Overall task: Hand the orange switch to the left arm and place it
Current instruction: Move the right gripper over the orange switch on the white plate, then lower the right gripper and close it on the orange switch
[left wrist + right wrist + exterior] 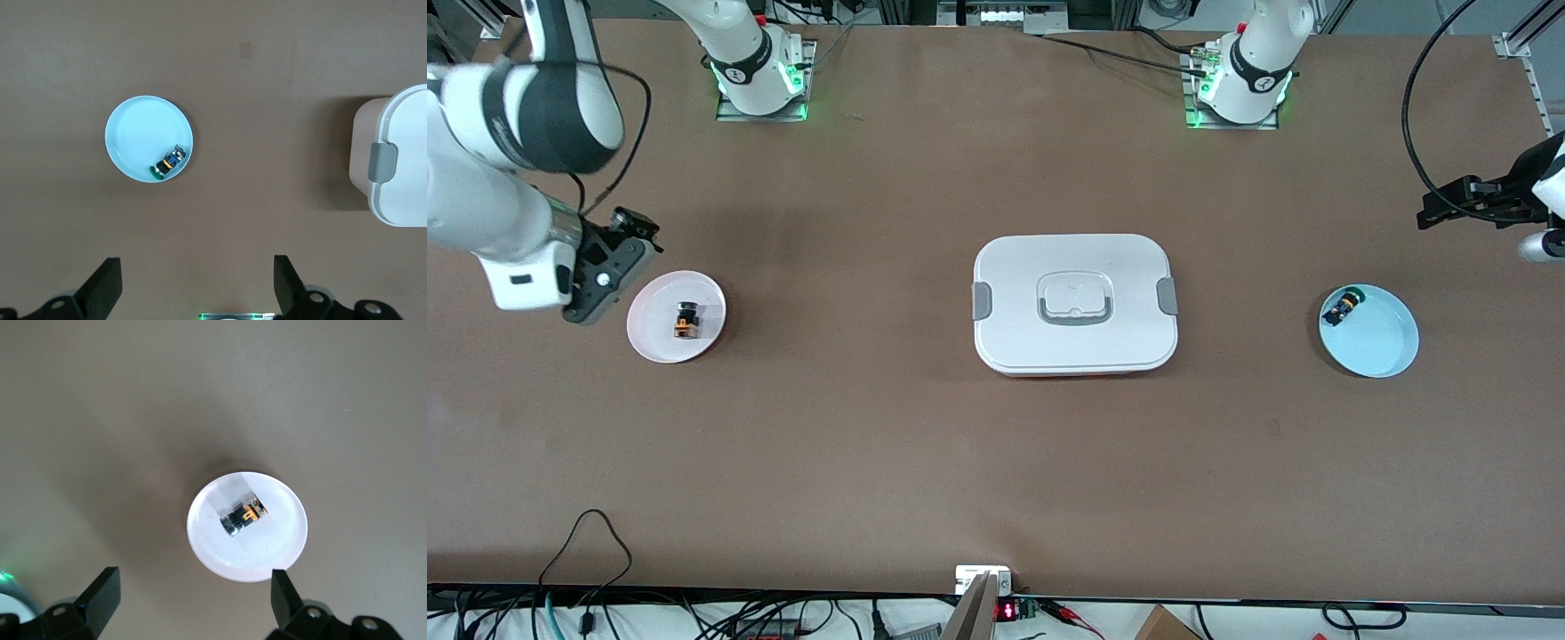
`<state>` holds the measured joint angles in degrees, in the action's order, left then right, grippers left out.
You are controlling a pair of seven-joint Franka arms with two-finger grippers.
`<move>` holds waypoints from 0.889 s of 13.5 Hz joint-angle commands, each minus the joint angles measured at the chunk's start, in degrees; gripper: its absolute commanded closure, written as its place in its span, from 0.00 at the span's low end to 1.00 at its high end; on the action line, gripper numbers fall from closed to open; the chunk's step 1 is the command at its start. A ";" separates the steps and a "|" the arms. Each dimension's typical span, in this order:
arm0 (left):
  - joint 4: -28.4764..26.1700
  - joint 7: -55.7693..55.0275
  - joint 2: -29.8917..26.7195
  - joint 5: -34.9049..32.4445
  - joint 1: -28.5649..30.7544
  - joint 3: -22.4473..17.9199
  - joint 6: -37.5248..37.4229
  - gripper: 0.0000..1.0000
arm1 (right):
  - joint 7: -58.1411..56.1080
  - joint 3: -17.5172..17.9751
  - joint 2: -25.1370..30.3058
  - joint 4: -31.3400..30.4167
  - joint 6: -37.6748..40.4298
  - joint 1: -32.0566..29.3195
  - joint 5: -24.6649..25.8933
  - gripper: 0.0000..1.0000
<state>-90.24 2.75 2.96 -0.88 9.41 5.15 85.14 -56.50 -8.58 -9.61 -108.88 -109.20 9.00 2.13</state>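
The orange switch (pixel 686 321) lies on its side on a pale pink plate (pixel 654 342) toward the right arm's end of the table. The right wrist view shows the orange switch (pixel 244 515) on that plate (pixel 280 543). My right gripper (pixel 594 293) hangs beside the plate, open and empty, seen also from its wrist as the right gripper (pixel 193 595). My left gripper (pixel 1440 209) waits over the table's edge at the left arm's end, open, with nothing between the left gripper's (pixel 198 277) fingers. The white box (pixel 1075 304) sits mid-table between the two plates.
A light blue plate (pixel 1383 347) toward the left arm's end holds a small black switch with a green cap (pixel 1344 308); the left wrist view shows that plate (pixel 137 133), the green-capped switch (pixel 169 162) and the box's latch end (pixel 400 160). Cables run along the table's near edge.
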 commanded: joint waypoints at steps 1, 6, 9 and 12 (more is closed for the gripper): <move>1.82 0.15 0.99 1.67 0.79 0.12 -1.38 0.00 | -8.78 0.32 -2.33 -6.33 -8.89 -1.79 0.68 0.00; 1.73 0.15 0.99 1.68 0.79 0.12 -1.38 0.00 | -19.76 0.32 -9.19 -12.58 -25.58 -5.57 0.77 0.00; 1.73 0.24 0.99 1.76 1.66 0.12 -1.38 0.00 | -24.88 0.32 -11.92 -12.59 -29.39 -6.01 0.68 0.00; 1.73 0.24 1.08 1.76 1.93 0.12 -1.82 0.00 | -27.34 0.32 -12.45 -12.68 -30.72 -6.01 0.68 0.00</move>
<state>-90.24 2.75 3.29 -0.10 10.77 5.14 84.84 -81.48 -8.67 -22.40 -121.31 -138.93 3.42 2.26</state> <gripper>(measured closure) 0.000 0.000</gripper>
